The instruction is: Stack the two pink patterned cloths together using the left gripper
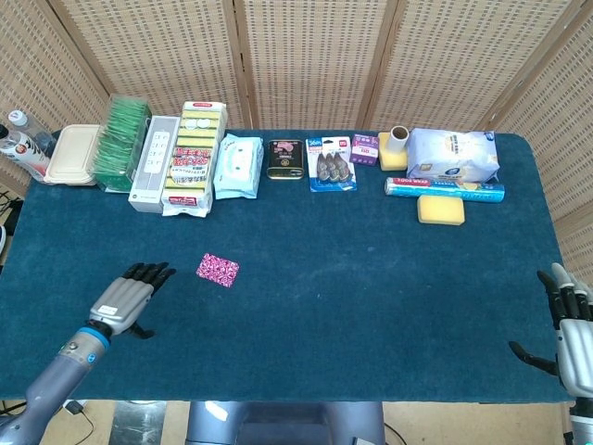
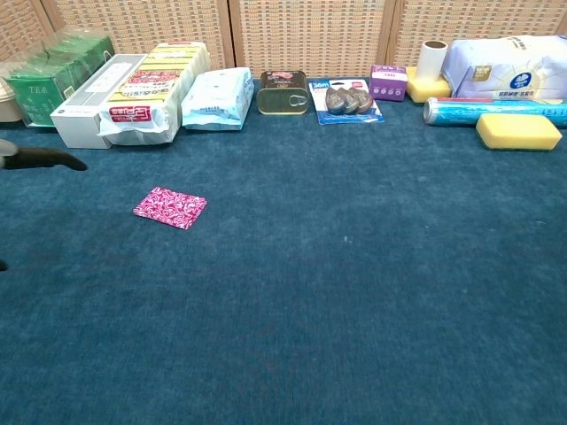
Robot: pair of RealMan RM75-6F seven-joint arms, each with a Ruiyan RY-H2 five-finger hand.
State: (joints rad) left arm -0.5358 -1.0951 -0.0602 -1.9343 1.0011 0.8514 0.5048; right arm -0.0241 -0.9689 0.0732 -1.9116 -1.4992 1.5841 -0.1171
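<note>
Nearest, at the front left of the blue carpeted surface (image 1: 306, 306): left hand (image 1: 122, 298), palm down, dark fingers (image 1: 148, 272) spread apart and extended, holding nothing. In the chest view, only two dark fingertips of it, poking in from the left edge.

At the front right corner, partly cut off by the frame edge: right hand (image 1: 567, 326), upright, fingers (image 1: 560, 286) apart, thumb out to the side, empty.

Just beyond and to the right of the left fingers, near but not touching: pink patterned cloth (image 1: 217, 270), a small folded rectangle lying flat, slightly skewed. Only one such piece discernible; whether a second lies beneath it, impossible to tell.

Far past the left fingers, lined up along the back edge of the surface, left to right: bottles (image 1: 20, 144) at the far left corner, beige lidded container (image 1: 73, 154), green tea packets (image 1: 121, 139), white power strip box (image 1: 154, 161), pack of yellow sponges (image 1: 193, 156), pale blue wipes pack (image 1: 237, 165), dark tin can (image 1: 285, 158), blue blister card (image 1: 332, 163), small purple box (image 1: 364, 148), tape roll (image 1: 398, 137) on a yellow block, white and blue bag (image 1: 452, 155), blue foil roll (image 1: 445, 189), loose yellow sponge (image 1: 440, 209) just in front of the roll.

Behind everything: woven rattan screen (image 1: 306, 56).
</note>
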